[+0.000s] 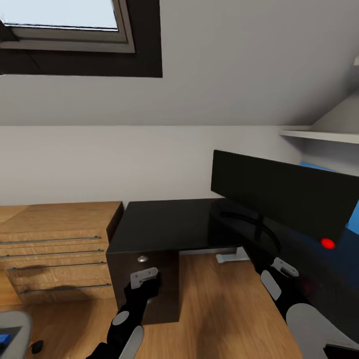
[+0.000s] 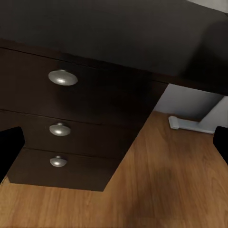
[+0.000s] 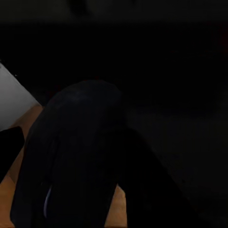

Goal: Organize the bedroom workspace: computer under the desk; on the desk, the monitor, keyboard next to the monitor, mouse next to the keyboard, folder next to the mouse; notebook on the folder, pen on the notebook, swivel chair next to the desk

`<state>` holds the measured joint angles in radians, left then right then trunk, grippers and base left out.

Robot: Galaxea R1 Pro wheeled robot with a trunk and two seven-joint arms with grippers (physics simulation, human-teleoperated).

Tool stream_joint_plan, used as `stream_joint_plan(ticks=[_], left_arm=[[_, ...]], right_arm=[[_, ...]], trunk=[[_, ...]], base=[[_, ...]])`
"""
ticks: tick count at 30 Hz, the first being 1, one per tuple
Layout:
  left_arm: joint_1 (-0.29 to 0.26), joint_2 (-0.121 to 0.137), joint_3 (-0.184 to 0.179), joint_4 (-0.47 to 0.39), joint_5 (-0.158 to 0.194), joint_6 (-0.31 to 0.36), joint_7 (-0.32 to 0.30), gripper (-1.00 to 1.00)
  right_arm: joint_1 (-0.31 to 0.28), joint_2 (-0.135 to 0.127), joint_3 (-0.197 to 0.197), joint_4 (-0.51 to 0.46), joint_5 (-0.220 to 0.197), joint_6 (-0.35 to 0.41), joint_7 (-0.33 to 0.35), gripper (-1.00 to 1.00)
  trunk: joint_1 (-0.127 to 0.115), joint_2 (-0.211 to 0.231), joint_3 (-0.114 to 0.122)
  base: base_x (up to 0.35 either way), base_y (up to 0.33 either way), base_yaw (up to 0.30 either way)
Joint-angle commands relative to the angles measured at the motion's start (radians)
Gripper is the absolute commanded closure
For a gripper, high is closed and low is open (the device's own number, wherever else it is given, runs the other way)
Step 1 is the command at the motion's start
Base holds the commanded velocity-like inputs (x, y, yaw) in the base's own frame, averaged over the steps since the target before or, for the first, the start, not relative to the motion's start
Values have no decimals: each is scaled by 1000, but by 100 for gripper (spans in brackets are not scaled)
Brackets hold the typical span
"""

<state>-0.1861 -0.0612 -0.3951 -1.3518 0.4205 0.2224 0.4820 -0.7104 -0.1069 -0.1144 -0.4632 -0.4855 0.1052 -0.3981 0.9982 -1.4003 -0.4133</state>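
The black desk stands against the wall, and the wide black monitor with a red light rests on its right half. My left gripper hangs low in front of the desk's drawer unit; its dark fingertips sit at the picture's edges, open and empty. My right gripper is by the desk's front edge below the monitor. Its camera is nearly dark, with one fingertip far out at the edge and a rounded black shape close ahead. The swivel chair with something blue on it peeks in at the lower left.
A wooden dresser stands left of the desk, nearly touching it. A white desk foot rests on the wooden floor under the desk. A small black object lies by the chair. A white shelf juts out upper right.
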Motion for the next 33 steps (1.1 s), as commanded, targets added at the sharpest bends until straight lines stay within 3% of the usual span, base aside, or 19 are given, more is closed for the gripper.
stream_joint_plan(ticks=[1, 5, 8, 10, 13, 17, 19, 20, 22, 25, 33], left_arm=[[-1, 1, -1, -1, 5, 4, 7, -100], [-1, 4, 2, -4, 2, 10, 8, -100], [-1, 26, 9, -10, 2, 42, 10, -100], [-1, 52, 32, -34, 2, 59, 10, -100], [-1, 69, 82, -57, 3, 66, 10, -100], [-1, 74, 102, -63, 3, 68, 10, -100], [-1, 75, 107, -65, 2, 69, 10, -100], [-1, 76, 107, -65, 2, 69, 10, -100], [-1, 75, 107, -65, 2, 69, 10, -100], [-1, 75, 106, -66, 2, 69, 10, -100], [-1, 75, 100, -66, 2, 71, 9, -100]], right_arm=[[0, 8, 17, -5, -8, 4, -1, 100], [0, 41, 49, -16, -8, 4, -4, 100], [1, 83, 74, -32, -6, 3, -10, 100], [0, 120, 107, -44, -5, 2, -42, 100], [-1, 156, 123, -97, -7, 4, -101, 100], [-1, 199, 133, -162, -8, 4, -124, 100], [2, 220, 159, -172, -7, 2, -126, 100], [2, 224, 170, -173, -7, 2, -126, 100], [4, 232, 240, -177, -6, 2, -126, 100], [5, 234, 274, -181, -5, -3, -126, 100], [6, 231, 274, -180, -4, -7, -130, 100]], trunk=[[0, -1, -1], [0, -1, -1], [0, -1, -1], [0, -1, -2], [0, -1, -3], [0, -1, -3], [0, -1, -4], [0, -1, -4], [0, -1, -4], [0, -1, -4], [0, -1, -4]], base=[[0, 0, 245], [0, 0, 264], [0, 0, 275], [0, 0, 278], [0, 0, 279], [0, 93, 179], [0, 230, 56], [0, 257, 35], [0, 287, 13], [0, 270, 2], [251, 125, 57]])
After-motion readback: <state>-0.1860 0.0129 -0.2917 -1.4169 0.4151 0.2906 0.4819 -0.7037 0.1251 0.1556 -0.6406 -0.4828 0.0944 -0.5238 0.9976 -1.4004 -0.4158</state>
